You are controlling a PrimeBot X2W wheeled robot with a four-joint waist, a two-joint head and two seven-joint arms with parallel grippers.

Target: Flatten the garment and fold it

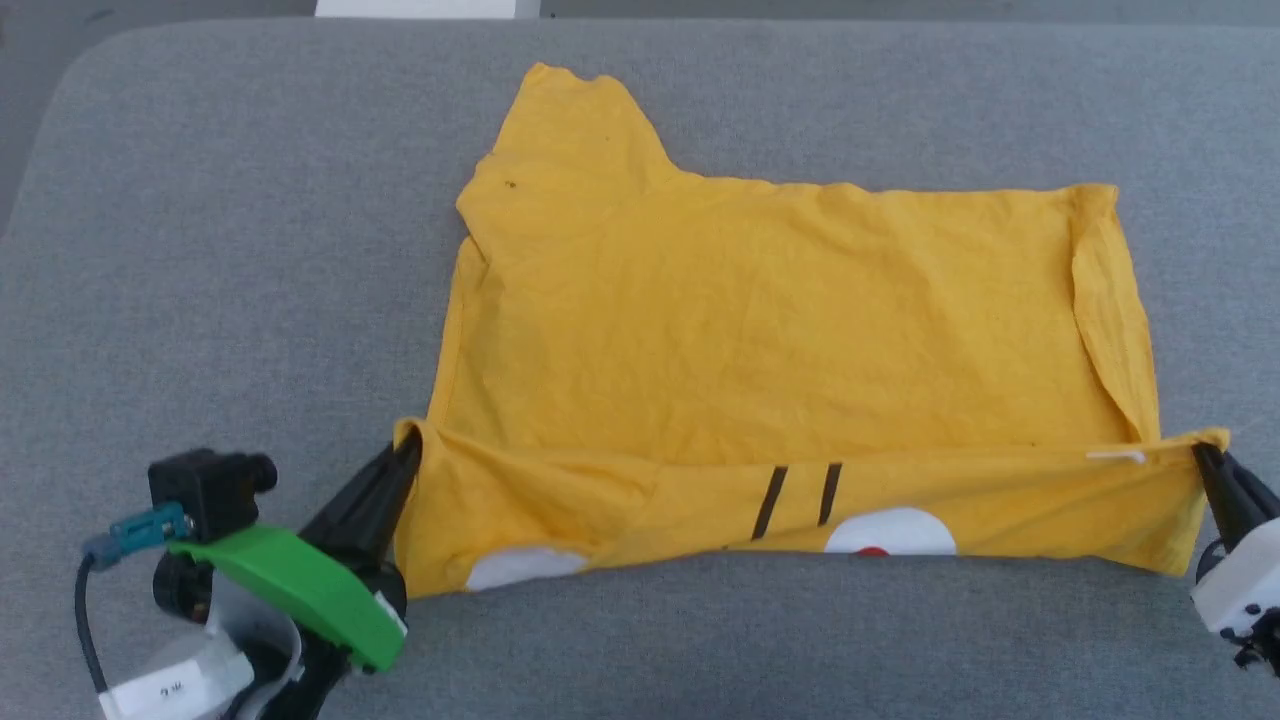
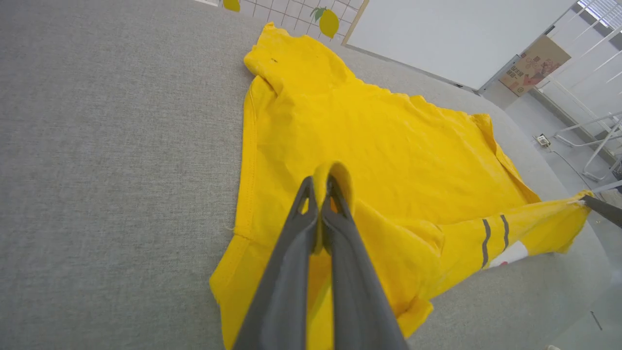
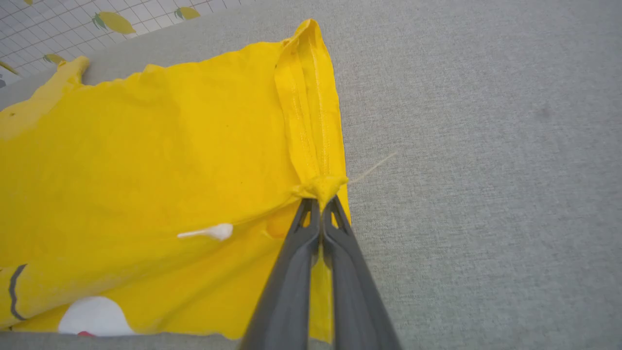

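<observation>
Head view: I have the garment [image 1: 780, 330] spread over the middle of the grey surface [image 1: 250, 250], its near edge raised off the surface. My left fingers [image 1: 375, 495] pinch the left near corner and my right fingers [image 1: 1225, 490] the right one.

Left wrist view: the left fingers [image 2: 296, 243] are closed on a yellow fold above the surface.

Right wrist view: the right fingers [image 3: 296, 253] are clamped on the bunched hem corner, well above the surface.

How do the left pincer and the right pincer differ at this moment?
The left pincer grips the T-shirt at its sleeve end; the right pincer grips the stitched hem corner. The left pincer's wrist carries a green cover; the right pincer's shows white. Both are shut on cloth, holding the near edge raised.
</observation>
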